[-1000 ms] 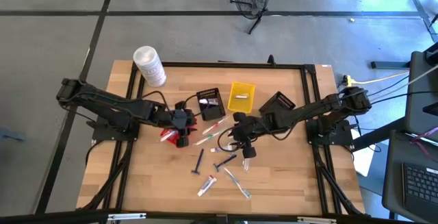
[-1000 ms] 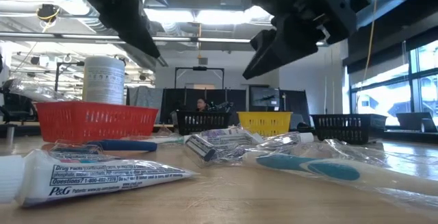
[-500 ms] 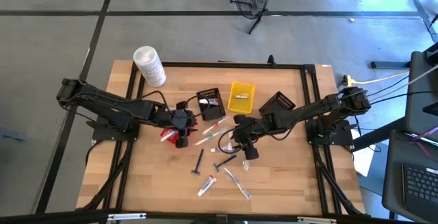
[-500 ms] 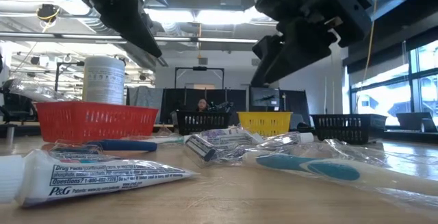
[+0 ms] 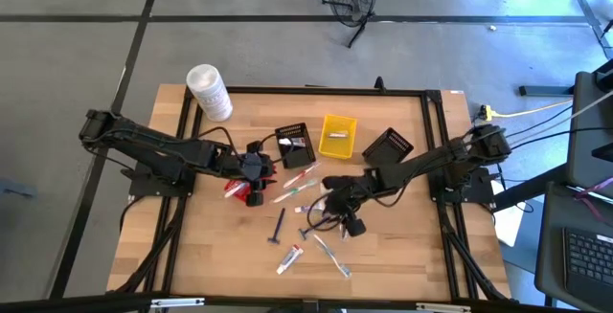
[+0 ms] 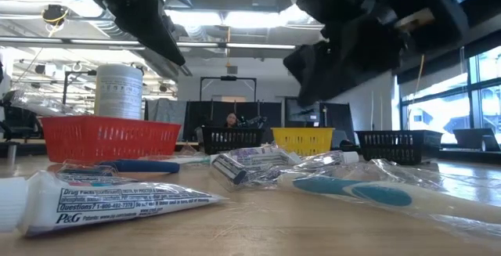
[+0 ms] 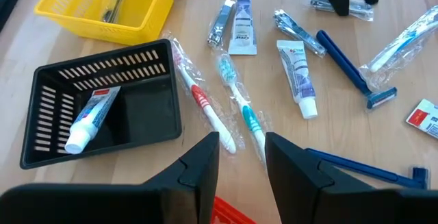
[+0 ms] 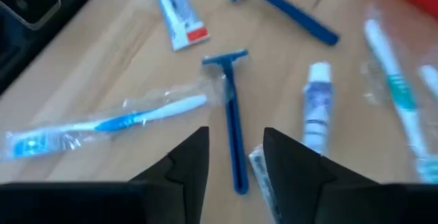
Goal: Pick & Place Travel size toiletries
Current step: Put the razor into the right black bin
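Observation:
Travel size toiletries lie loose on the wooden table: toothbrushes (image 7: 236, 104), small white tubes (image 7: 298, 77), a wrapped toothbrush (image 8: 109, 125) and blue razors. My right gripper (image 8: 236, 138) hovers open, slanting down over one blue razor (image 8: 233, 131), a finger on either side of its handle; whether they touch it does not show. In the high view that gripper (image 5: 335, 212) is mid-table. My left gripper (image 7: 241, 142) stands open above the red basket (image 5: 233, 189), nothing between its fingers. A black basket (image 7: 41, 114) holds one tube (image 7: 92, 118).
A yellow basket (image 5: 337, 133) with a silvery item stands at the back, with a second black basket (image 5: 388, 145) to its right. A large white tub (image 5: 209, 91) is at the far left corner. More tubes and a razor (image 5: 280, 227) lie toward the near edge.
My right gripper has come down and toward the table's near edge, over the loose toiletries in the middle.

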